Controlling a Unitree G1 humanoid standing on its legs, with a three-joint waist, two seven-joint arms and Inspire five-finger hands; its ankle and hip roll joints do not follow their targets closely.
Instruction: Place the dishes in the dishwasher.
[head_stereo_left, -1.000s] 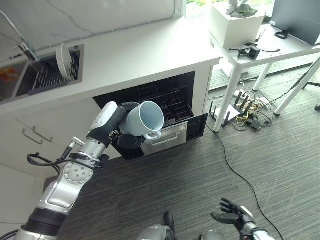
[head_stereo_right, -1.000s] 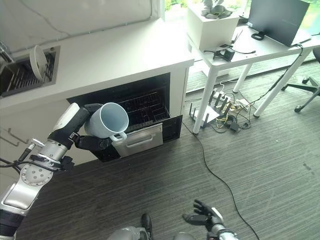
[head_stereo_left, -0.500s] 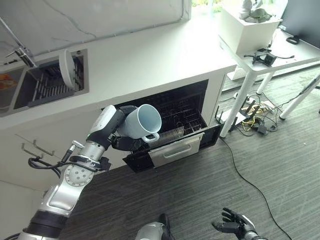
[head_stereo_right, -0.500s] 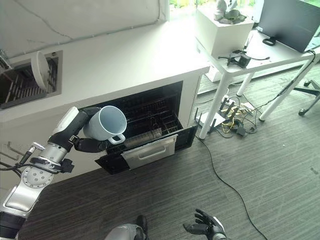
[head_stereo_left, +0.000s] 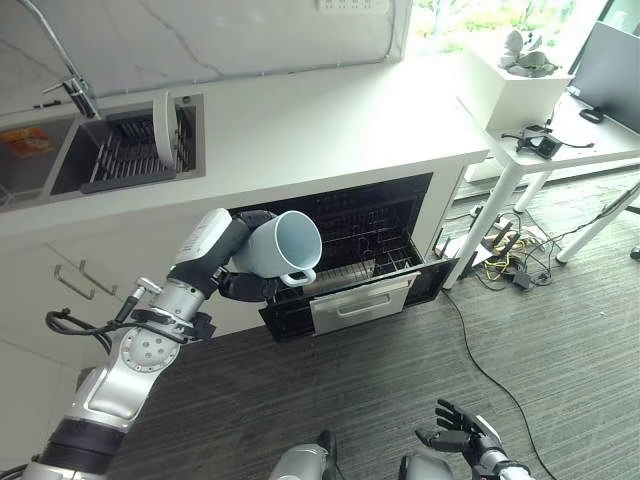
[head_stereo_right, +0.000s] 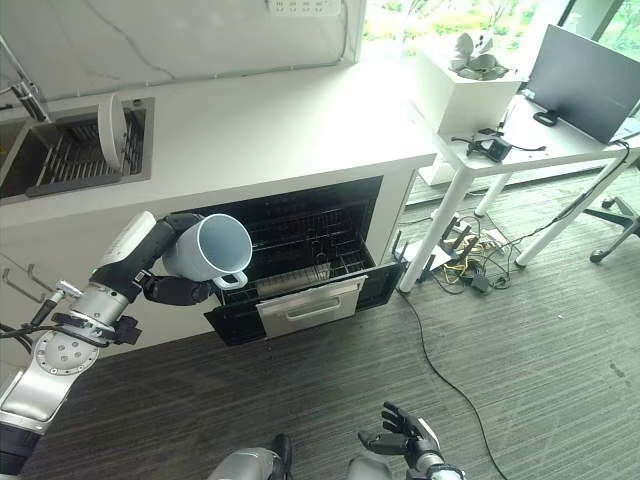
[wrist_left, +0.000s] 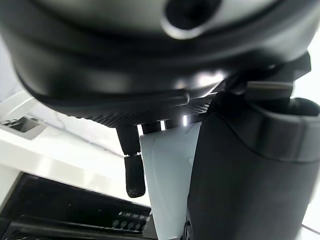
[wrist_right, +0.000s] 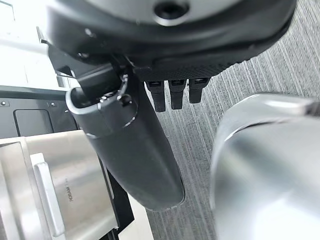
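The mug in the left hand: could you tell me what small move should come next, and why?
Probably carry the mug forward and down toward the dishwasher rack. The left hand is shut on the mug, holding it on its side in front of the counter, above the open door's left end, not yet over the pulled-out rack. The right hand hangs open, low near the floor.

Bright daylight coming from window (head_stereo_left: 470, 15) at upper right, washing out white tabletop (head_stereo_left: 330, 120) with glare. Dishwasher (head_stereo_left: 340, 240) interior staying dark, shadowed. Soft shadows lying on floor (head_stereo_left: 560, 340). Left hand (wrist_left: 235, 165) appearing blurred, out of focus at close range in wrist view, specular highlights glinting.
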